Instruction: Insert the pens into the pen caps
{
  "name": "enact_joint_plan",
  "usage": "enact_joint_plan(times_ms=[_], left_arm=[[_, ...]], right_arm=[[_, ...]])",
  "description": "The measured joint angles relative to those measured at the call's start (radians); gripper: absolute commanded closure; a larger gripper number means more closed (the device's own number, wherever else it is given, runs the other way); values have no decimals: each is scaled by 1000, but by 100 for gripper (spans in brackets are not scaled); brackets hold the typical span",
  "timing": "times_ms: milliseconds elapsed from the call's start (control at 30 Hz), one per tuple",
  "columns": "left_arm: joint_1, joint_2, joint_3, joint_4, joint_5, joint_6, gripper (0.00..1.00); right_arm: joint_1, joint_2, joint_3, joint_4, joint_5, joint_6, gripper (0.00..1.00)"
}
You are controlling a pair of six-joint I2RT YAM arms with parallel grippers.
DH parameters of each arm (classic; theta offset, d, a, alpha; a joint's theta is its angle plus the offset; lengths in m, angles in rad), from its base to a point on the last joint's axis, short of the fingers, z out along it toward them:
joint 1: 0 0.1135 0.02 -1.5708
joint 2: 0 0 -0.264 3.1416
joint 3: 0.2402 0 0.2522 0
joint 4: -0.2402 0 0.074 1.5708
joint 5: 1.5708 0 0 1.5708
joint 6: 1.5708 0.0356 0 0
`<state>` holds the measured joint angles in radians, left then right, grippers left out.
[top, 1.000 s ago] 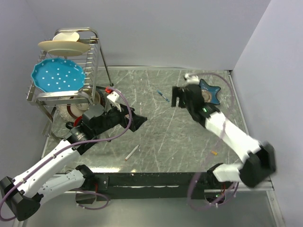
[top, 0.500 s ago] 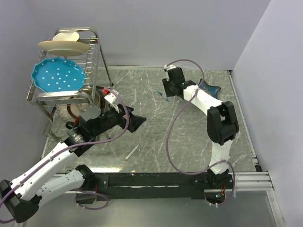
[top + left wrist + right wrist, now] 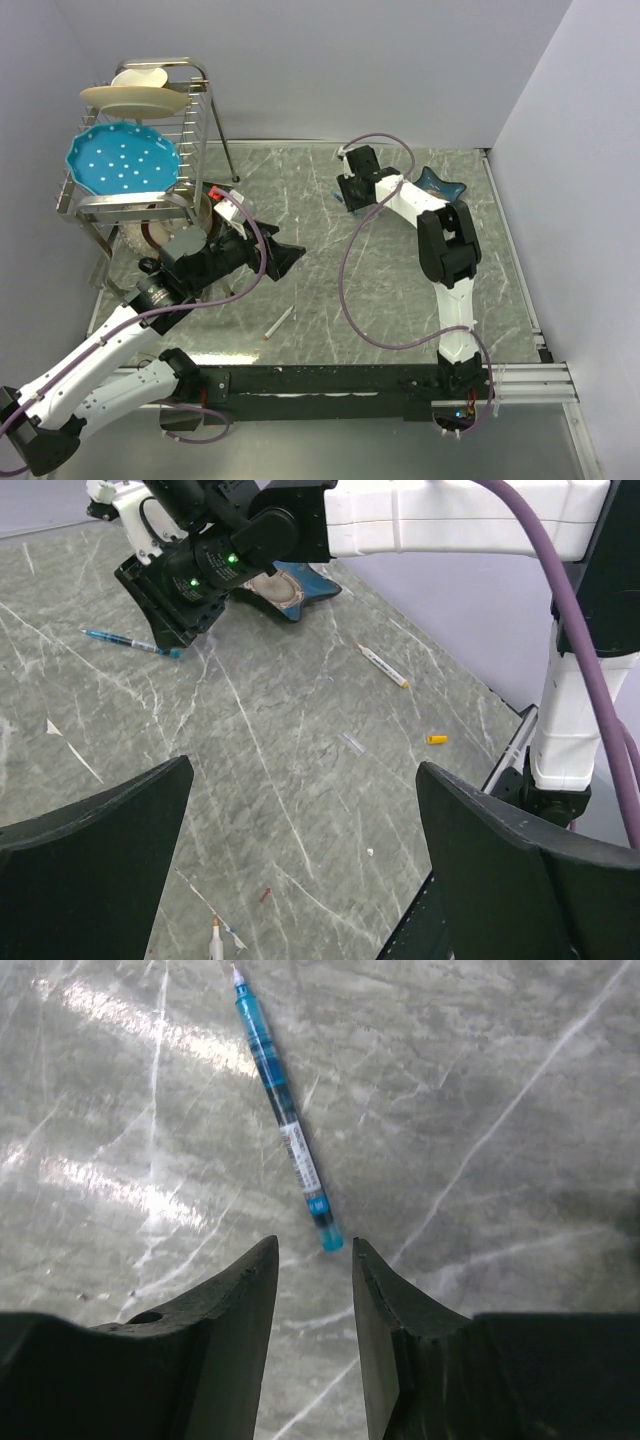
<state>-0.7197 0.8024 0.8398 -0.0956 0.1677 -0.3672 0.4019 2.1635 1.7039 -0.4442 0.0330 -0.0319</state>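
The right wrist view is showing the right gripper (image 3: 312, 1255), fingers (image 3: 235, 1305) slightly parted, at the blue pen (image 3: 285, 1120); the left gripper (image 3: 303, 770) is gaping wide.

The slim blue stick pen (image 3: 285, 1120) shows whole at the right wrist, but from above the black right end effector (image 3: 347, 198) hides most or all of it. In the left wrist view, the bottom edge cuts off a white-barrelled pen (image 3: 214, 940). There the star-shaped blue dish (image 3: 292, 588) sits partly behind the right arm (image 3: 440, 520), and a tiny red piece (image 3: 265, 892) on the grey marbled worktop (image 3: 300, 780) is too small to identify.
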Motion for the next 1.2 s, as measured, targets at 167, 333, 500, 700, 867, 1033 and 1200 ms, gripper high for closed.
enact_joint_plan(times_ms=[167, 333, 500, 700, 867, 1033, 1200], left_arm=[[0, 6, 0, 0, 0, 6, 1], [0, 14, 0, 0, 1, 6, 1], [0, 14, 0, 0, 1, 6, 0], [0, 8, 0, 0, 1, 8, 1], [0, -21, 0, 2, 3, 13, 0], [0, -43, -4, 10, 13, 18, 1], [0, -61, -18, 24, 14, 25, 1]], right_arm=[[-2, 49, 63, -60, 0, -7, 57], [-3, 111, 150, -119, -2, -16, 58], [-3, 149, 199, -171, -8, -22, 58], [-3, 166, 228, -210, -19, -34, 62], [-5, 176, 237, -237, -30, -42, 73], [-9, 183, 252, -248, -44, -44, 95], [-10, 184, 253, -248, -45, -39, 100]])
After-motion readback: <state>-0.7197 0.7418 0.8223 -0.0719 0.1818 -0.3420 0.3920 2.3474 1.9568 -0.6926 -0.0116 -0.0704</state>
